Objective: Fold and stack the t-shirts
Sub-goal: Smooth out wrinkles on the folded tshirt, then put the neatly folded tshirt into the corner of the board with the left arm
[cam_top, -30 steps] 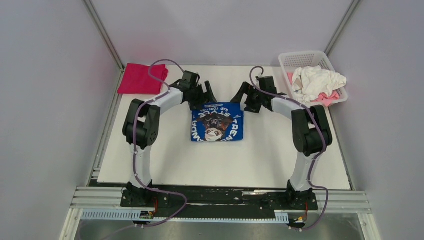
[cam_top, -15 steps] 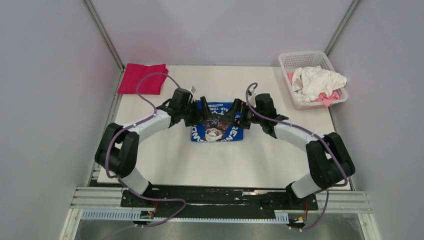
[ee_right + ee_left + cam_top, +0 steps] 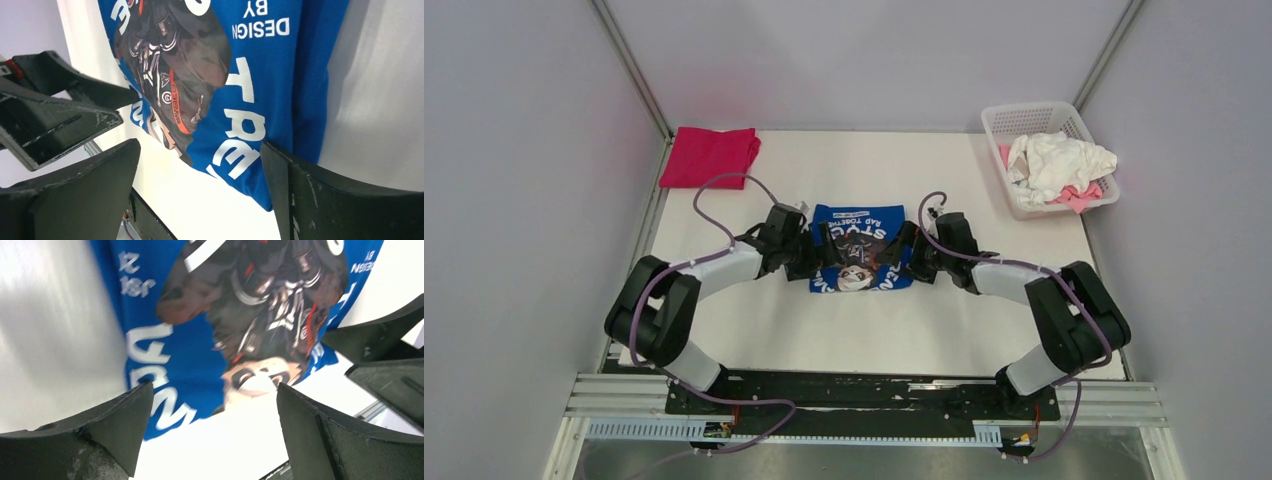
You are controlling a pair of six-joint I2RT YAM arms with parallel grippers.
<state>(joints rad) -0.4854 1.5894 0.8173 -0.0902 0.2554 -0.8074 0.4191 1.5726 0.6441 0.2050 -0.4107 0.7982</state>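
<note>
The royal-blue t-shirt (image 3: 860,232) lies folded into a rectangle at the table's middle, its dark round graphic and white lettering facing up. My left gripper (image 3: 822,260) is open and low at its near-left corner. My right gripper (image 3: 903,257) is open and low at its near-right corner. In the left wrist view the blue shirt (image 3: 200,355) lies ahead of the open left gripper (image 3: 214,392). In the right wrist view the shirt (image 3: 260,75) lies ahead of the open right gripper (image 3: 200,147). Neither holds cloth. The magenta t-shirt (image 3: 709,157) lies folded at the far left.
A white plastic basket (image 3: 996,120) at the far right holds a crumpled white t-shirt (image 3: 1059,160) and a pale pink one (image 3: 1079,195). Grey walls close in on both sides. The arm bases and a black rail (image 3: 864,392) run along the near edge.
Both arms have swung back from the shirt's far edge to its near corners and stayed low over the table. The blue shirt stays folded flat. Both grippers stay open.
</note>
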